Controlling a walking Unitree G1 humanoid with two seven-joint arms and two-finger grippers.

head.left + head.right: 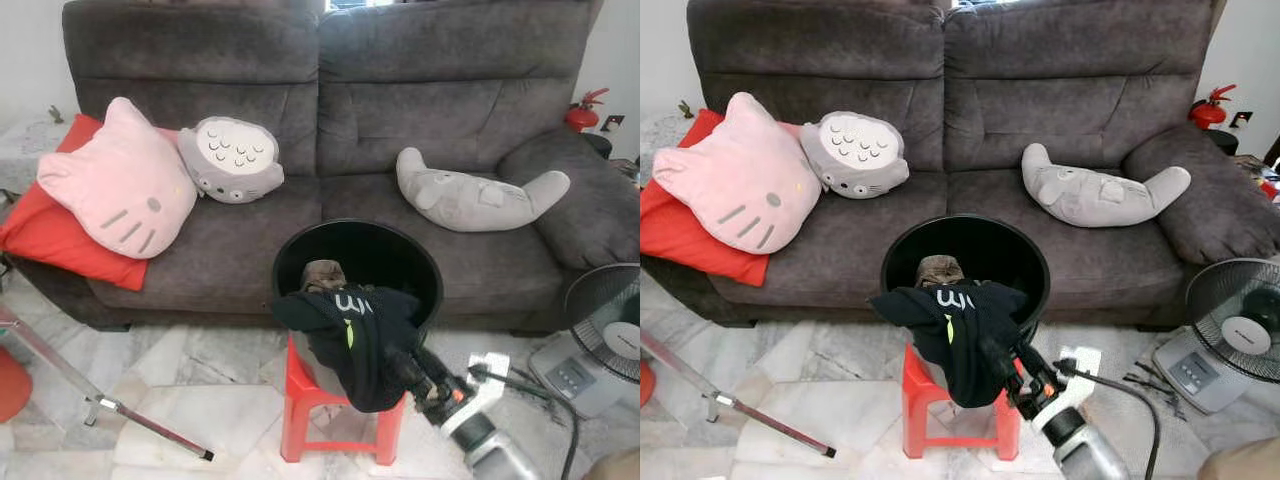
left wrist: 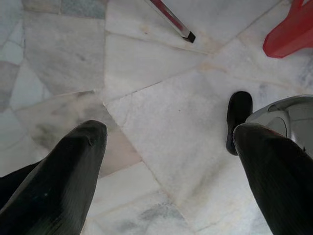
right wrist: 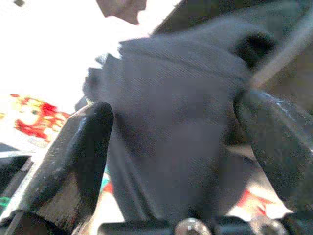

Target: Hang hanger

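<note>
one right gripper (image 1: 1012, 372) — fingers spread around black garment (image 1: 960, 330)

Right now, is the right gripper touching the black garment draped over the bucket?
Cannot tell. In the right wrist view the open right gripper straddles the black garment, but blur hides any contact; the eye views only show overlap.

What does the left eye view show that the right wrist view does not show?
Left eye view alone: the grey sofa with its plush cushions, the black bucket standing on the red stool, a fan and the right arm reaching toward the bucket.

Right wrist view alone: a close look between the open black fingers of the right gripper, spread on either side of the cloth.

Both: the dark garment that hangs over the bucket's rim.
</note>
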